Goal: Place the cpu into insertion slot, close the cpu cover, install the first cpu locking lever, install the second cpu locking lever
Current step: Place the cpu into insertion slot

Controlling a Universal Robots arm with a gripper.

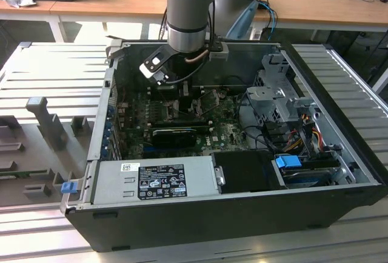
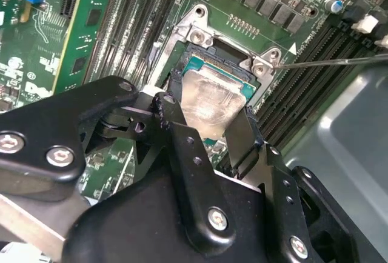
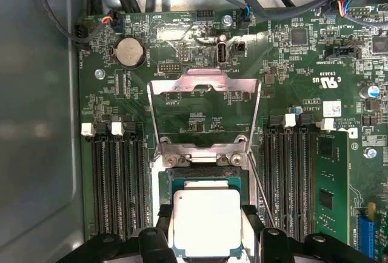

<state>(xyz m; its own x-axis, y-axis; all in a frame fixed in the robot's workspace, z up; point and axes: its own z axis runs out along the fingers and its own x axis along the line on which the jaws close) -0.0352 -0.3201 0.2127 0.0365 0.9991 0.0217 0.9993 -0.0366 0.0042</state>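
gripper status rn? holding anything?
Gripper: closed, holding the cpu; cover is open.

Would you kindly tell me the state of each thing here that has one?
insertion slot: uncovered.
cpu: flat over the insertion slot.
gripper: shut on the cpu.
cpu cover: open, tipped back.
locking lever: unlatched, standing free.
computer case: side open.

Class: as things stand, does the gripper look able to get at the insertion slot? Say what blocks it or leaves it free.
Probably yes. The cpu cover stands open, off the insertion slot, and the gripper, closed on the cpu, hangs right over it with nothing between.
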